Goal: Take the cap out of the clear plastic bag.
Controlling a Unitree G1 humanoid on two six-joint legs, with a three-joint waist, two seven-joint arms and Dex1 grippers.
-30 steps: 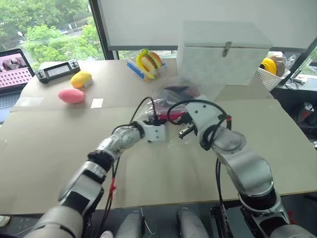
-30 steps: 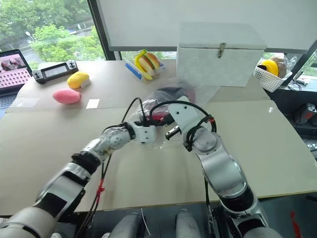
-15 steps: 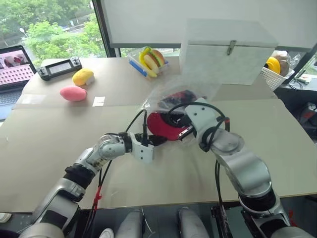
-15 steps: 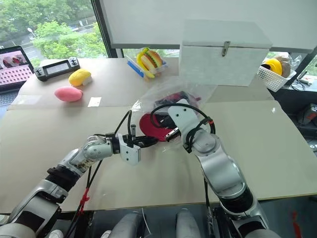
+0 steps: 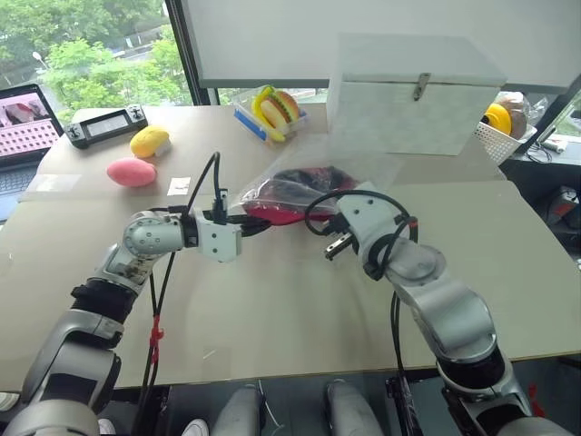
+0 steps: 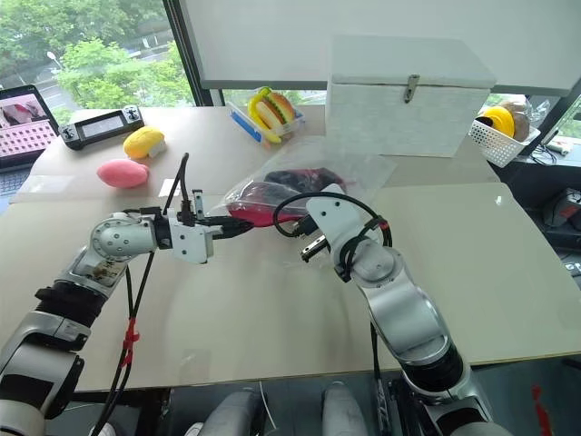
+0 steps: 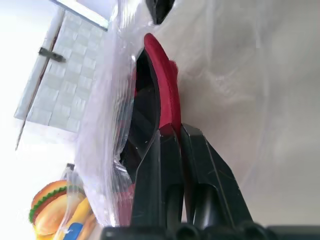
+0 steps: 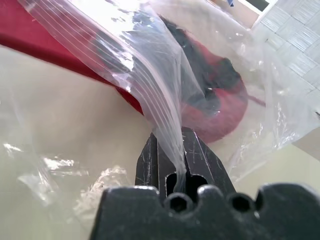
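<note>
The red cap (image 5: 283, 211) lies partly inside the clear plastic bag (image 5: 349, 168) at the middle of the table, its brim end sticking out toward the left. My left gripper (image 5: 258, 221) is shut on the cap's red brim (image 7: 165, 95), holding it just above the tabletop. In the left wrist view the black fingers (image 7: 192, 155) pinch the brim edge. My right gripper (image 5: 337, 243) sits just right of the cap, shut on a fold of the bag's film (image 8: 150, 80). The cap's black lining (image 8: 200, 65) shows through the plastic.
A white lidded box (image 5: 413, 91) stands behind the bag. Toy food (image 5: 272, 111) lies left of it. A pink toy (image 5: 132, 172), a yellow toy (image 5: 149, 141), a handheld controller (image 5: 107, 125) and a laptop (image 5: 23, 136) sit at far left. A white basket (image 5: 497, 136) is at far right.
My left gripper has drawn back to the left and risen, pulling the cap's brim with it out of the bag's mouth. The right gripper has kept still, holding the bag.
</note>
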